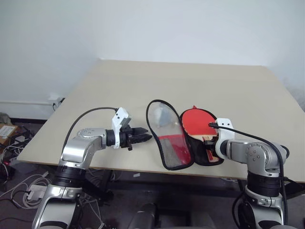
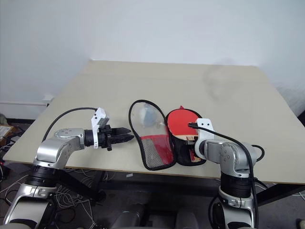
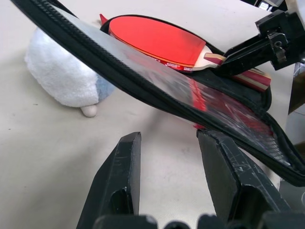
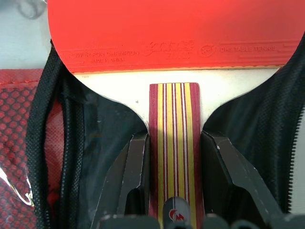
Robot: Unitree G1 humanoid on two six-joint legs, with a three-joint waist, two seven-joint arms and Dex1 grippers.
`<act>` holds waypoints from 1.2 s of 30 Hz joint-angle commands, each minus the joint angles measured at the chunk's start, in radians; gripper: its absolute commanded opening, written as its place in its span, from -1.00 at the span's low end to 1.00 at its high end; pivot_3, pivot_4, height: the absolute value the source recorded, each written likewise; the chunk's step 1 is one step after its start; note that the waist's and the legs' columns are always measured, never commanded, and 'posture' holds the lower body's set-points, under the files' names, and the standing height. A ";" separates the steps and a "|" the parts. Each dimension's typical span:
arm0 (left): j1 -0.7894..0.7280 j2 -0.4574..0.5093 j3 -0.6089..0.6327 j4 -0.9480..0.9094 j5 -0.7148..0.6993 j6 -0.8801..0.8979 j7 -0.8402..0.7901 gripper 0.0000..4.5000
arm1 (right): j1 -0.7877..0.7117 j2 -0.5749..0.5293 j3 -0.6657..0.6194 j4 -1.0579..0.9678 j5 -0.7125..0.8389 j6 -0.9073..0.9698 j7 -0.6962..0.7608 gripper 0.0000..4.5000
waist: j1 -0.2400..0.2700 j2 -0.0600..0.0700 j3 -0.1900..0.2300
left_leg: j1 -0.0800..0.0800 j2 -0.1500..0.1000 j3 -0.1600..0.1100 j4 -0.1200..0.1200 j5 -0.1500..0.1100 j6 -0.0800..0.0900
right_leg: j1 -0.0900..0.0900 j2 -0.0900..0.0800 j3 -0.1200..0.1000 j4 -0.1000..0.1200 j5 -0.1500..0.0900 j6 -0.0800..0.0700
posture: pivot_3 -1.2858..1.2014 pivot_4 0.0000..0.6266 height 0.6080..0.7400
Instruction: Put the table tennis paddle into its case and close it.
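Paddle (image 4: pixel 167 33) placement: the red-faced blade is lying inside the lower half of the open case (image 1: pixel 167 143), which is resting near the front edge of the beige table (image 1: pixel 190 81). The striped wooden handle (image 4: pixel 174 143) is pointing toward the robot and is sitting between the two black fingers of the right gripper (image 4: pixel 174 181). Both fingers are opening at the sides of the handle, so the right gripper is letting go of the paddle.

Case condition: the case is lying unzipped. Its lid, with the clear window and red lower panel, is standing tilted up on the robot's left side of the paddle, hinged along the paddle's left edge. The black-edged lower half is surrounding the blade and the handle on both sides.

Left gripper (image 3: pixel 169 157): it is hovering just beside the raised lid, pointing toward it. Its fingers are standing apart with nothing between them; the lid's black zip edge is passing just above the fingertips.

Other items: a white plush toy (image 3: pixel 64 78) is sitting on the table behind the lid, visible through the clear window.
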 commanded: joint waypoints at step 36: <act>-0.072 0.057 -0.018 0.076 0.033 -0.040 -0.093 -0.99 | -0.109 -0.002 -0.226 -0.032 0.113 -0.445 0.106 0.72 | -0.004 0.002 -0.001 | 0.000 0.001 0.000 0.000 0.000 0.000 | -0.001 0.001 0.001 0.000 0.000 0.000 | 0.03 -1.00 1.00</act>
